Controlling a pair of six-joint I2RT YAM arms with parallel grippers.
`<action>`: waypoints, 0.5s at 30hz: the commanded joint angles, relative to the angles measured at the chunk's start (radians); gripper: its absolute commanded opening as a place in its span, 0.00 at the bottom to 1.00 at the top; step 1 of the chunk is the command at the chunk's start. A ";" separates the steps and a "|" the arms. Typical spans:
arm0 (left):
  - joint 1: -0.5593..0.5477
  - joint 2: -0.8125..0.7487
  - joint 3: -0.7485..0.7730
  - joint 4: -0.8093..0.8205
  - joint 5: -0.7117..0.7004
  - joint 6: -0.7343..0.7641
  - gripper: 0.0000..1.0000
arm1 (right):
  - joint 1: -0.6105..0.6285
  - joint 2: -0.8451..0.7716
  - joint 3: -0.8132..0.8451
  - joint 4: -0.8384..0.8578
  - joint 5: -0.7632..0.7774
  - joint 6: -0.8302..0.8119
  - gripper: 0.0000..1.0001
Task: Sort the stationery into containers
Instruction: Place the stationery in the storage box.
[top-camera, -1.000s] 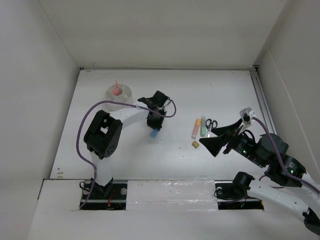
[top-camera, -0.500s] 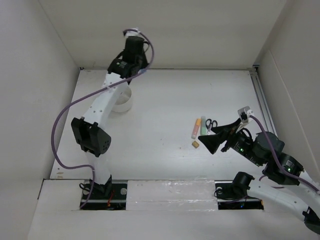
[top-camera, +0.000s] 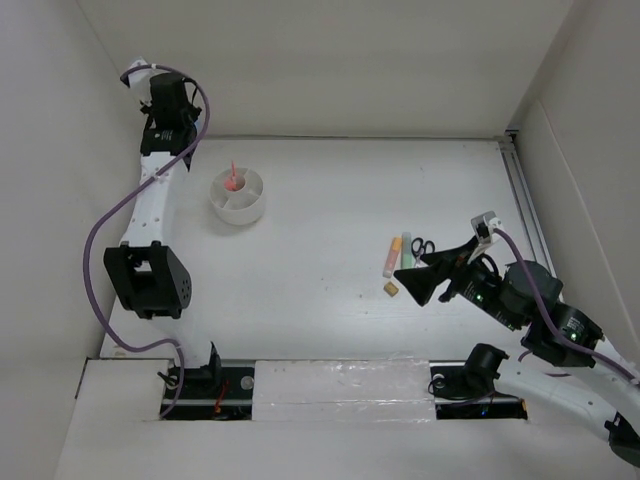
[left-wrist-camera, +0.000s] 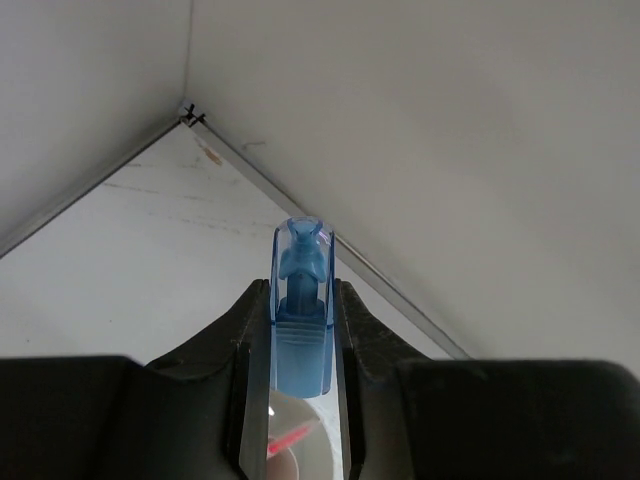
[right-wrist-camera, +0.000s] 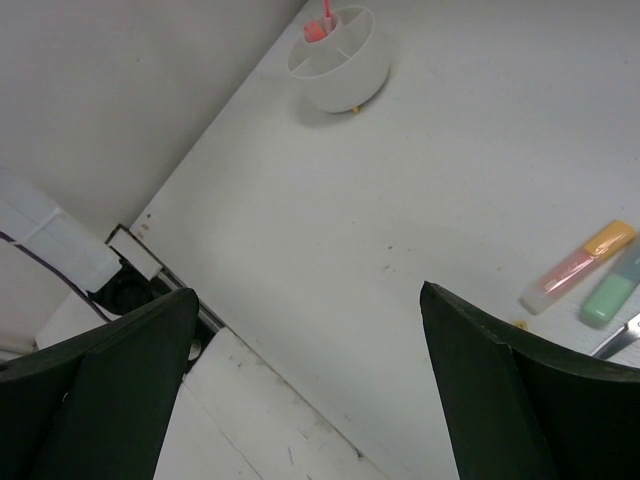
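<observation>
My left gripper (top-camera: 163, 125) is raised at the far left corner, up and left of the white divided cup (top-camera: 238, 195). In the left wrist view it (left-wrist-camera: 300, 290) is shut on the blue capsule-shaped piece (left-wrist-camera: 302, 330), with the cup (left-wrist-camera: 318, 455) and a red pen (left-wrist-camera: 290, 437) below. The red pen (top-camera: 233, 178) stands in the cup. An orange highlighter (top-camera: 391, 256), green highlighter (top-camera: 406, 252), black-handled scissors (top-camera: 423, 247) and tan eraser (top-camera: 391, 289) lie at mid right. My right gripper (top-camera: 428, 272) is open and empty just right of them. The right wrist view shows its wide jaws (right-wrist-camera: 310, 295), the cup (right-wrist-camera: 340, 60) and the highlighters (right-wrist-camera: 580, 265).
White walls enclose the table on the left, back and right. A metal rail (top-camera: 522, 195) runs along the right edge. A taped strip (top-camera: 340, 385) marks the near edge between the arm bases.
My left arm has swung with the blue piece from the table's middle, over the cup, up to the far left corner. The right gripper has barely shifted.
</observation>
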 joint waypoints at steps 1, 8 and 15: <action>0.012 -0.032 -0.035 0.112 0.015 -0.014 0.00 | 0.010 0.013 0.011 0.044 0.016 0.006 0.98; 0.012 -0.014 -0.160 0.201 -0.048 -0.091 0.00 | 0.010 0.022 -0.019 0.065 -0.013 0.016 0.97; 0.003 -0.004 -0.249 0.269 -0.014 -0.140 0.00 | 0.010 0.022 -0.019 0.074 -0.024 0.016 0.97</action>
